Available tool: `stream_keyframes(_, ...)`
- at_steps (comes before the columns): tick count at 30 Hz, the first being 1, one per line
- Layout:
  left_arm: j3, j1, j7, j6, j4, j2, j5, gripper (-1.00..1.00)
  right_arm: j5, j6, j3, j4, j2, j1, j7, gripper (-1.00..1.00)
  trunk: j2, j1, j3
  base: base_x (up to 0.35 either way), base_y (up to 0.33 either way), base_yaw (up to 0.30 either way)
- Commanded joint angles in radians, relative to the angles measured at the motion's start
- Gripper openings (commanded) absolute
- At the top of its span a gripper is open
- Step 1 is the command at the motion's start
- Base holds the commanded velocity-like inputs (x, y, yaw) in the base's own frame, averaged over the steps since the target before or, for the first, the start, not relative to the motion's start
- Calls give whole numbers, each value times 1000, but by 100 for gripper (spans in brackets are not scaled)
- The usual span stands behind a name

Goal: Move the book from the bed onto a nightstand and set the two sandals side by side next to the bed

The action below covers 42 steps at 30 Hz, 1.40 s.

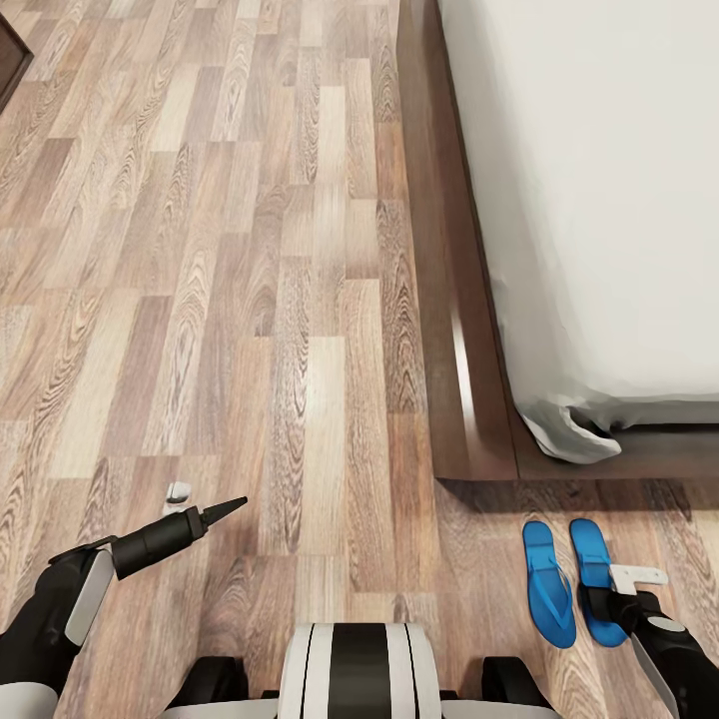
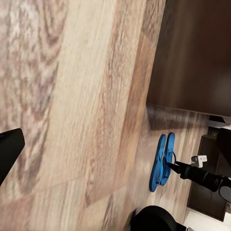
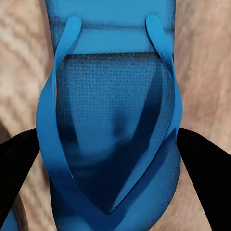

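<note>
Two bright blue sandals lie side by side on the wood floor just off the bed's corner, the left sandal (image 1: 547, 584) beside the right sandal (image 1: 591, 554). They also appear together in the left wrist view as the sandals (image 2: 161, 163). My right gripper (image 1: 602, 602) is open and low over the right sandal (image 3: 110, 120), one black finger on each side of its toe strap. My left gripper (image 1: 235, 505) hangs open above bare floor, far to the left of them. The bed (image 1: 599, 200) has a whitish mattress on a dark brown frame (image 1: 449, 350). The book and nightstand are out of view.
A small white object (image 1: 178, 491) is part of my left gripper's wrist mount. A dark furniture corner (image 1: 8, 50) shows at the far left. Wood-plank floor (image 1: 250, 250) stretches wide left of the bed. My base (image 1: 359, 669) is at the near edge.
</note>
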Motion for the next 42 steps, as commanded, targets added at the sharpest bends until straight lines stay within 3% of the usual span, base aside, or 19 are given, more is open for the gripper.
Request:
stream_keyframes(1,1,0,-1,8,0,0,4,100,3,5,-5,-2,1,0,6,-100,0,0,0,0,0,0)
stream_keyframes(2,4,0,-1,8,0,0,4,100,3,4,-5,-2,1,0,6,-100,0,0,0,0,0,0)
stream_keyframes(3,7,0,-1,8,0,0,4,100,3,4,-5,-2,1,0,6,100,0,0,0,0,0,0)
stream_keyframes(20,12,0,-1,9,0,0,4,100,3,3,-5,-3,1,0,6,100,0,0,0,0,0,0)
stream_keyframes(42,11,0,2,9,1,-1,3,100,3,4,-6,-4,0,0,9,100,5,-10,85,0,0,0)
